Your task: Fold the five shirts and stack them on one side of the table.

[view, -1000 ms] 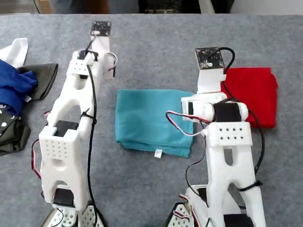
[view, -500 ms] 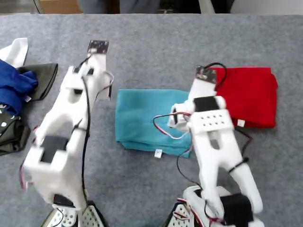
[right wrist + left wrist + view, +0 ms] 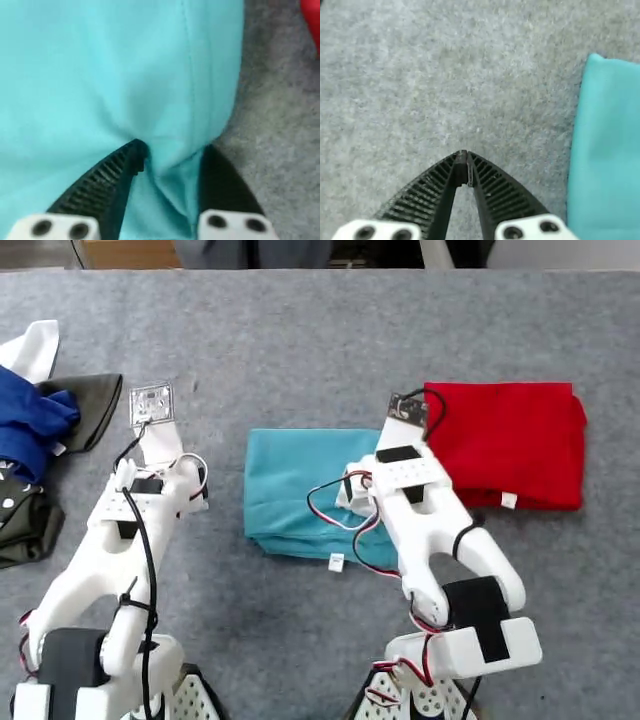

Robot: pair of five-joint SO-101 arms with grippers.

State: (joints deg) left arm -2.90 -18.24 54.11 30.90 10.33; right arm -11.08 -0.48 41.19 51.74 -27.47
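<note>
While the right gripper is closing on the right-hand edge of the folded teal shirt, with a bunch of the cloth between its jaws and puckers running out from it, the left gripper hangs over bare grey desk with its jaws together and nothing in them. The teal shirt lies flat in the middle of the desk, between the two arms. Its near edge is a little uneven and a small white tag pokes out there. Just beside it on the right, with a narrow strip of desk between, lies the folded red shirt, which looks like the start of the stack. At the far left edge is a loose heap of unfolded clothes: a blue shirt, a dark garment and something white.

Folding of the teal shirt appears finished, so the step in hand is most likely carrying it onto the red one. That calls for a lift high enough for the layers to clear the desk, a short move to the right, and a release squarely over the red shirt. Held by one edge only, the fold may sag open. The left gripper is well placed to take the opposite edge, which lies near it, or to turn to the heap.
</note>
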